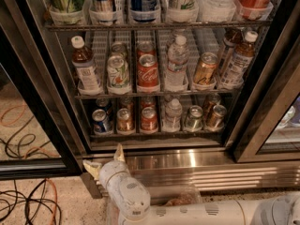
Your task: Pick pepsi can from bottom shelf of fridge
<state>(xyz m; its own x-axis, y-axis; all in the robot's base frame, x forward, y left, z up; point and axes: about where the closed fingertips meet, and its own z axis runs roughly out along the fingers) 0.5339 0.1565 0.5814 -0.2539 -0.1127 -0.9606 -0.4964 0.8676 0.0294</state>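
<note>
The pepsi can (100, 121) is blue with a silver top and stands at the left end of the bottom shelf (154, 134) of the fridge (154, 60). My gripper (105, 160) is low in front of the fridge's steel base, just below the can and slightly right of it. Its two pale fingers are spread apart and hold nothing. One fingertip (119, 151) points up toward the shelf, the other (90, 167) points left. The white arm runs in from the lower right.
On the bottom shelf, right of the pepsi can, stand a gold-brown can (125, 120), a red can (149, 118), a water bottle (172, 116) and two more cans. The black door frame (44, 93) stands on the left. Cables (23, 205) lie on the floor.
</note>
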